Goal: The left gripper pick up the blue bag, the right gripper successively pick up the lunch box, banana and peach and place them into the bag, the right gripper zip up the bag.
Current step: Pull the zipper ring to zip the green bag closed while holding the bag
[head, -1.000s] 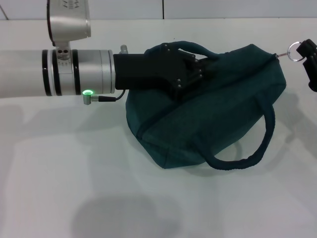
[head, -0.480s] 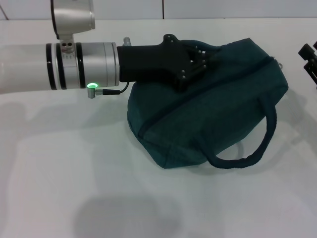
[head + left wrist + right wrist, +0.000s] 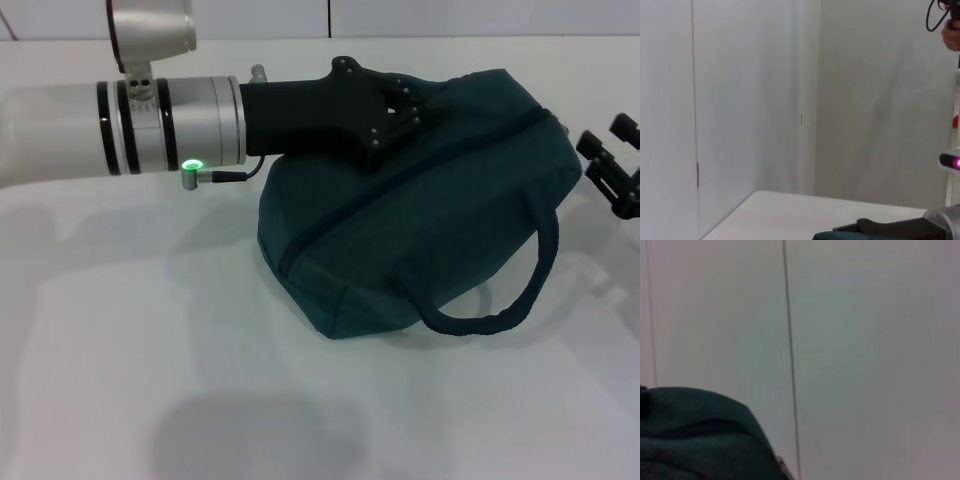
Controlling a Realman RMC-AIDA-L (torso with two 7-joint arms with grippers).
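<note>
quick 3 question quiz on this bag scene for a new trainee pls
1. True or false: the left gripper is at the top of the blue bag.
2. Where is the right gripper? A) inside the bag B) just off the bag's right end C) under the table
3. Fill in: the bag's near handle hangs ____ its front side.

Key: 1 true; 2 B; 3 down

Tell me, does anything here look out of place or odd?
Nothing stands out. The blue bag lies zipped on the table, the left gripper at its upper handle, the right gripper open beside its end.
</note>
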